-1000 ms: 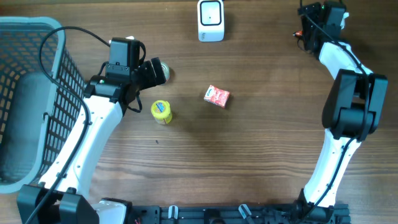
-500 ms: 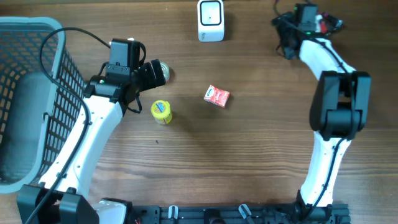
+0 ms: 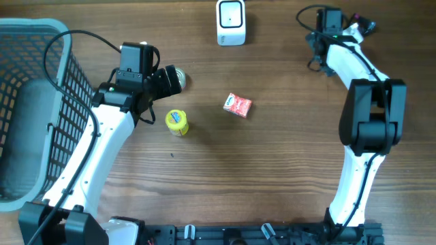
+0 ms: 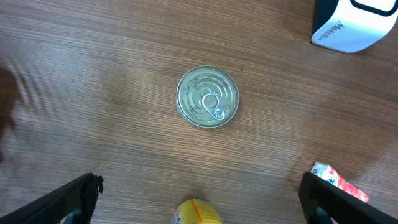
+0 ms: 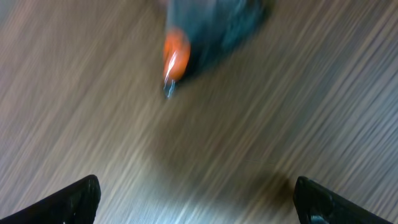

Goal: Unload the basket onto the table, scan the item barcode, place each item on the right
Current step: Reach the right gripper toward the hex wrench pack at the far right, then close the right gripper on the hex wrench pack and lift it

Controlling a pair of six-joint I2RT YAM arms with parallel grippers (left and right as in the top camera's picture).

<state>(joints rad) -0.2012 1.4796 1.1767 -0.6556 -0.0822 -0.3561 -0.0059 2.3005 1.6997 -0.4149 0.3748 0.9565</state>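
Left gripper [image 4: 202,199] wide open, holding nothing, over the tin can [image 4: 207,97] on my feed, right gripper [image 5: 199,202] also wide open and empty, red box [image 3: 238,105] mid-table, scanner [image 3: 231,22] at far edge

Left of the white scanner [image 3: 231,22]: a white left arm [image 3: 102,146] with black joints and a looping black cable [image 3: 71,30]. Right of it: a white right arm [image 3: 357,180], big black elbow.
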